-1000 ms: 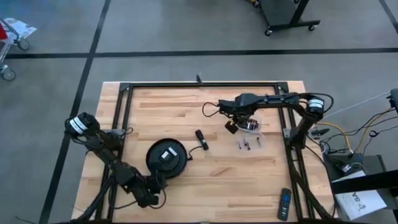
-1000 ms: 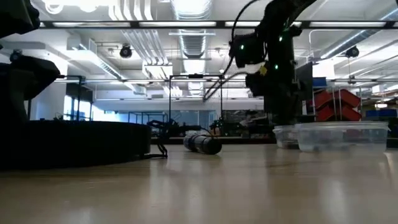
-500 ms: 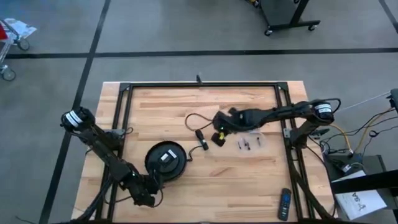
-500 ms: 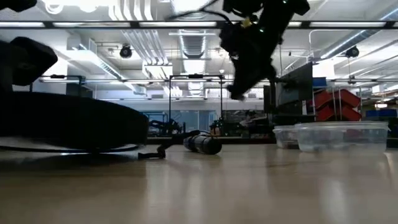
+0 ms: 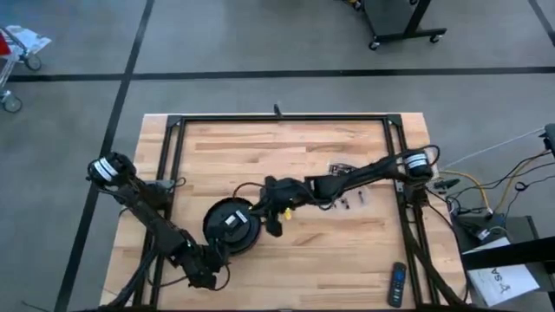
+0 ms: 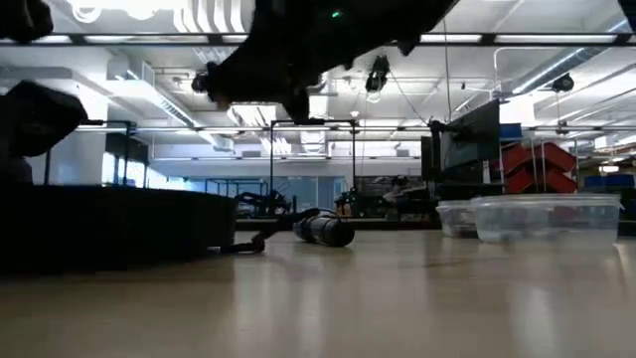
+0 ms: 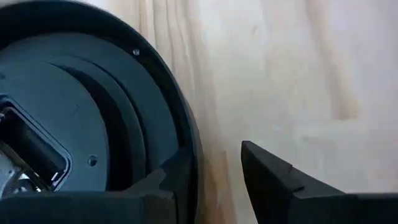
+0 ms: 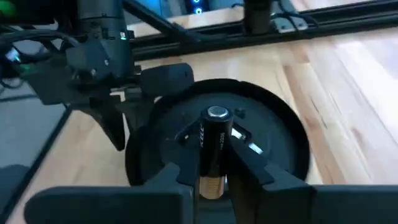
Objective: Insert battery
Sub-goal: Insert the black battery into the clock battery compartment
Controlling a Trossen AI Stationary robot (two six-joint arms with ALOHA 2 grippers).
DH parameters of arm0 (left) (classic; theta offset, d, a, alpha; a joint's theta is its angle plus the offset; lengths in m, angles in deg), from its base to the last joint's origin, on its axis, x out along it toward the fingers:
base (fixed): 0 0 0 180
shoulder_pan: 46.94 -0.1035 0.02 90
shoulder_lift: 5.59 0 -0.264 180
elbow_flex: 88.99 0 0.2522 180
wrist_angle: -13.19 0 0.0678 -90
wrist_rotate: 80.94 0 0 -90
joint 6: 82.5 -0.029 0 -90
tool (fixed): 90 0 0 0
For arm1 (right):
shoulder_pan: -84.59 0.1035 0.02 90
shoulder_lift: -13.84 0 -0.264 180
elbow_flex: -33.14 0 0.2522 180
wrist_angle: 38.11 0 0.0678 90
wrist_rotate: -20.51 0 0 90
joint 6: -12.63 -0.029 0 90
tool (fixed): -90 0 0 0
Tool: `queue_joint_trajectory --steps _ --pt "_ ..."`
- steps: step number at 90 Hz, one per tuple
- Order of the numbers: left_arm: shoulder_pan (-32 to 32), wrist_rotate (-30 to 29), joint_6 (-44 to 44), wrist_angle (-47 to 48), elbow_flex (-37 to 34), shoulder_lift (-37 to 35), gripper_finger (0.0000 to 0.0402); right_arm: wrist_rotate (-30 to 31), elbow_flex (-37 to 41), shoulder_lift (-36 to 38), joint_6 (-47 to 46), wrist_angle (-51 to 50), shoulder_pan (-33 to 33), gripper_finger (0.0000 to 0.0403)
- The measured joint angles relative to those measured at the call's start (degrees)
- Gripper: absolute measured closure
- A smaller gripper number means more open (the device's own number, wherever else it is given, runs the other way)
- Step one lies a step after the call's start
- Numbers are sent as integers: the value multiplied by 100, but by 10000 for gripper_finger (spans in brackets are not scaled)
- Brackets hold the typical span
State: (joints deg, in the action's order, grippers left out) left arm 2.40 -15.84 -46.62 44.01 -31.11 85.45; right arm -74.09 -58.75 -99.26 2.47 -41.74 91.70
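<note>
A round black device (image 5: pixel 230 224) lies back-up on the table at the near left, with a rectangular compartment (image 8: pixel 239 134) in its middle. Just right of it, slightly above, my right gripper (image 5: pixel 272 215) is shut on a black battery (image 8: pixel 210 149) with a gold end. My left gripper (image 5: pixel 217 254) is open at the device's near rim (image 7: pixel 189 146). One finger (image 7: pixel 165 186) reaches over the rim; the other (image 7: pixel 273 180) stands outside it, with bare table between. My left gripper has one finger lying over the device's near rim; I cannot tell whether it touches. My right gripper pinches the battery's sides (image 8: pixel 209 168) between its two fingers, near the gold end. The battery stands across the fingers, and its silver tip (image 8: pixel 216 112) points up toward the wrist camera, away from the device.
A clear plastic container (image 6: pixel 542 214) holding small parts stands at the right. In the low view, a short black cylinder (image 6: pixel 323 231) with a cable lies mid-table. A remote (image 5: pixel 395 284) sits near the right front corner. Black frame rails (image 5: pixel 277 119) border the table.
My right gripper has travelled from beside the clear container toward the table's left and near edge, carrying the battery up to the round device. The device shifted a little toward the near left, tipped up briefly on one side, and lies flat again.
</note>
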Motion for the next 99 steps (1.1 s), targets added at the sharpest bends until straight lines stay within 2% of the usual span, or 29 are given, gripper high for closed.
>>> queue_joint_trajectory --steps 24,62,83,99 --pt "-2 -66 125 -107 11 235 293 -407 -950 -1079 435 -135 177 368" --pt "0 235 245 -72 0 65 204 -520 -2518 -2063 1769 -1418 79 368" --pt "11 400 258 -96 0 -12 208 -387 -2961 -2291 2182 -1628 5 368" --pt "11 474 258 -96 0 -19 223 -446 -2948 -2348 2329 -1722 -8 368"
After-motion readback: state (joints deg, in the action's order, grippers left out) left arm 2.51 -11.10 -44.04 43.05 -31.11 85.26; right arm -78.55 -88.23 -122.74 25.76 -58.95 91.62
